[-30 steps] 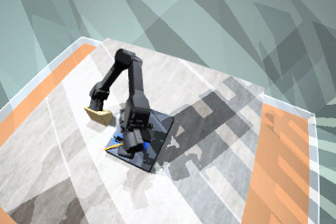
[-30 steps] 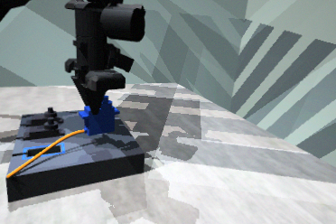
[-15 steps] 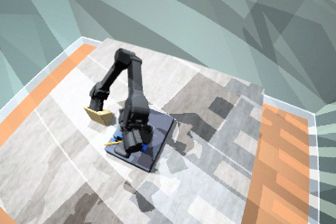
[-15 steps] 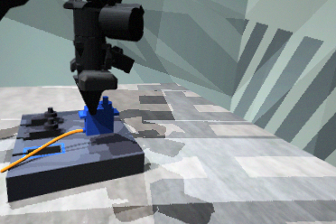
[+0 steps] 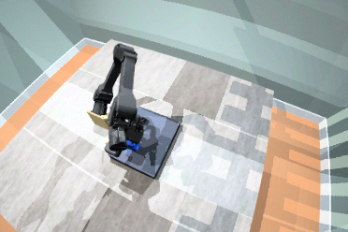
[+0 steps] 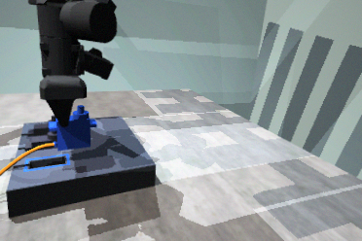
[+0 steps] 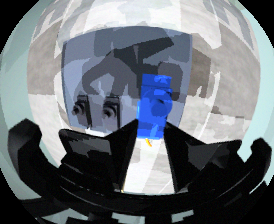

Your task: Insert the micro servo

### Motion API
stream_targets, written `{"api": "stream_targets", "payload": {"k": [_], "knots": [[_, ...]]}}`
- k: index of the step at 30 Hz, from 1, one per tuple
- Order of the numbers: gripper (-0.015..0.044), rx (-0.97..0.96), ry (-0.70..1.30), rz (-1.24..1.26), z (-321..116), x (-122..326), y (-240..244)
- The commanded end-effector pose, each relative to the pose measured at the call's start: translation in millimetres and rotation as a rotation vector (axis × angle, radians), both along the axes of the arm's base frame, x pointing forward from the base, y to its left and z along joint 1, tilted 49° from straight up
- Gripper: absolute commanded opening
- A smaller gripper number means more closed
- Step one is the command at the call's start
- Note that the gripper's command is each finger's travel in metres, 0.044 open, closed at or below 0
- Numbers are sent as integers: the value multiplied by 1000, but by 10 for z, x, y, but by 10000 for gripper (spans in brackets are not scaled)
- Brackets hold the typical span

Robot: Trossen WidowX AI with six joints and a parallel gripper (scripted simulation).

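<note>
My gripper [image 6: 65, 120] [image 7: 150, 123] [image 5: 127, 144] is shut on the blue micro servo [image 6: 74, 131] [image 7: 155, 106] [image 5: 133, 146]. The servo stands upright with its output shaft [image 6: 80, 110] pointing up, just above the dark blue deck [image 6: 122, 158] [image 5: 166, 131] [image 7: 83, 55]. Its orange cable [image 6: 21, 157] trails off to the left over the deck. The marked empty pocket [image 6: 47, 162], outlined in bright blue, lies on the deck in front of and to the left of the servo. In the wrist view two mounted servos [image 7: 95, 109] sit on the deck left of the held one.
A tan block [image 5: 99, 119] lies on the tabletop beside the arm's base, left of the deck. Orange strips [image 5: 290, 171] run along the tabletop's left and right edges, inside low pale walls.
</note>
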State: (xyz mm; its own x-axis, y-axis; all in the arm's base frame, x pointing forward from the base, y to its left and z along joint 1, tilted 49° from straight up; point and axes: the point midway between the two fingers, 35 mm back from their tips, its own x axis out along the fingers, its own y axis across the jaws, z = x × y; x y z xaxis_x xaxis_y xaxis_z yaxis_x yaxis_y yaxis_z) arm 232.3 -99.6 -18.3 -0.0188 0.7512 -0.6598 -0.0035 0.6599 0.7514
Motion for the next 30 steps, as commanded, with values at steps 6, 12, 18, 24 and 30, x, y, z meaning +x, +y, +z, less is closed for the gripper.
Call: {"api": "stream_targets", "payload": {"k": [6,12,18,24,30], "knots": [[0,-7,-2,-2,12,-448,-19],[0,-7,-2,-2,2,-456,-8],[0,-7,-2,-2,-55,-455,51],[0,-7,-2,-2,-118,-457,120],[0,-7,-2,-2,-124,-457,128]]}}
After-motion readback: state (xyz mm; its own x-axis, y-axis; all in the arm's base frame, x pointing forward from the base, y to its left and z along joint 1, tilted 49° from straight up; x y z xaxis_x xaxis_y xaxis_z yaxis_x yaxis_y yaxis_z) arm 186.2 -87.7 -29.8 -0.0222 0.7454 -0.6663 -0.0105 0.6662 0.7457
